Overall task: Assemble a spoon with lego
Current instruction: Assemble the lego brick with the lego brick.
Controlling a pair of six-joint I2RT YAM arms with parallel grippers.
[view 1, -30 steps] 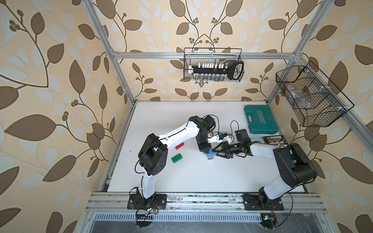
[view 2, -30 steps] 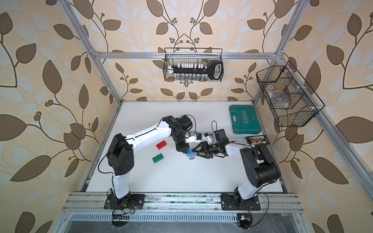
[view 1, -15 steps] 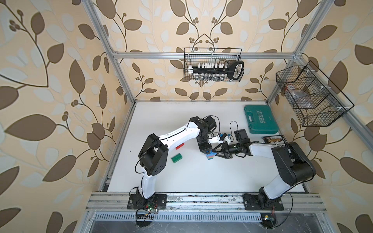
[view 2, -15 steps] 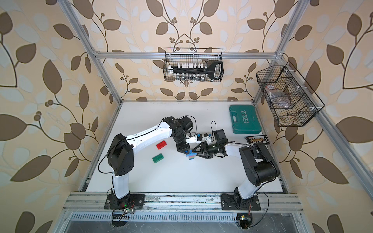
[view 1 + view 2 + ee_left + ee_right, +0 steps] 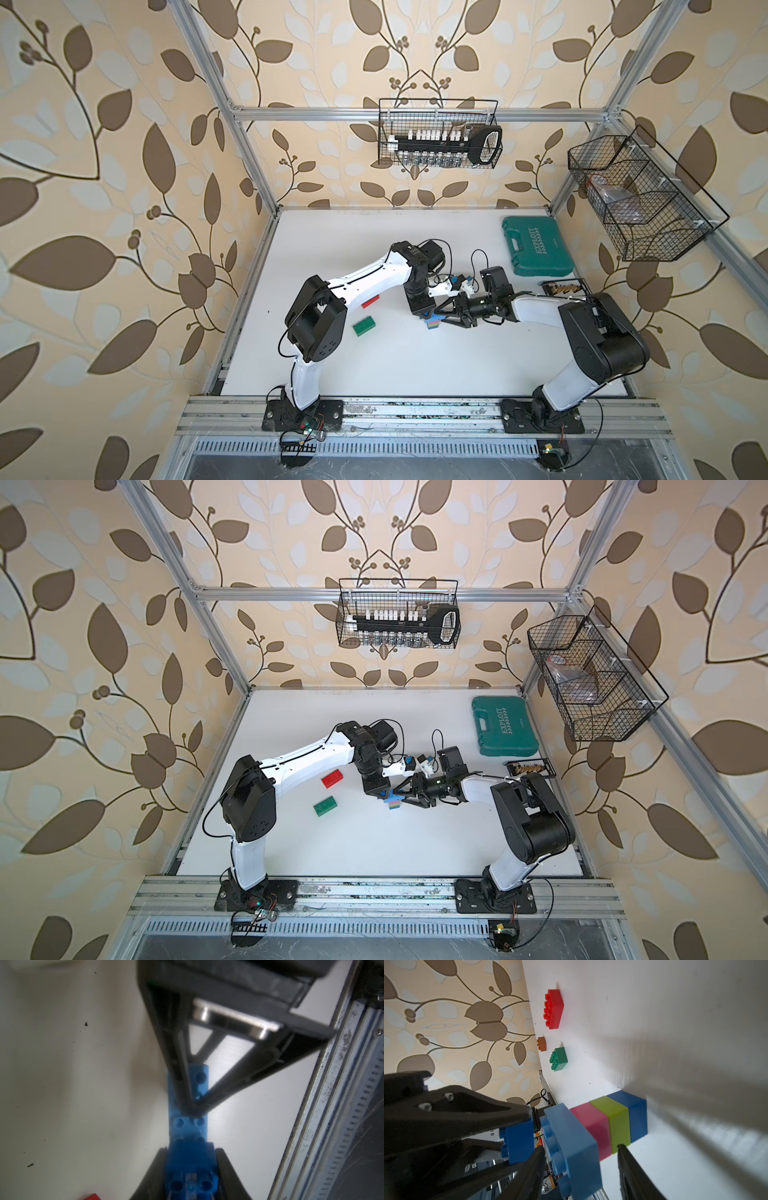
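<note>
**Near zone.** Nearest the base rail, the white surface (image 5: pixel 415 365) carries a loose green brick (image 5: pixel 364 325). It lies studs up and apart from the other parts.

**Centre zone.**
- The spoon (image 5: pixel 433 323) stands upright at mid-surface. It is a short bar of one dark blue, one lime and one pink brick, with a longer light-blue brick across the pink end.
- The right fingers (image 5: pixel 637 1172) reach in from the right, partly spread, one on each side of the light-blue and pink end. Whether they press on the bricks cannot be determined.
- The left fingers (image 5: pixel 149 1178) point down over the same end and are clamped tight on a separate dark blue brick (image 5: pixel 519 1140). This brick hangs just above the studs of the light-blue brick, with a narrow gap between them.

**Left of centre.**
- Slightly farther back, a red brick (image 5: pixel 370 301) rests studs up. In a top view the left forearm partly covers it.
- The right wrist view alone shows a small orange brick (image 5: pixel 542 1043). It lies near the green brick, towards the wall-side edge of the surface.

**Far zone.**
- A black tray (image 5: pixel 563 287) of small parts sits at the right edge.
- A closed teal case (image 5: pixel 538 247) lies flat beyond the tray.
- One wire basket (image 5: pixel 438 133) hangs on the back wall.
- A second basket (image 5: pixel 640 199) hangs on the right wall.
</note>
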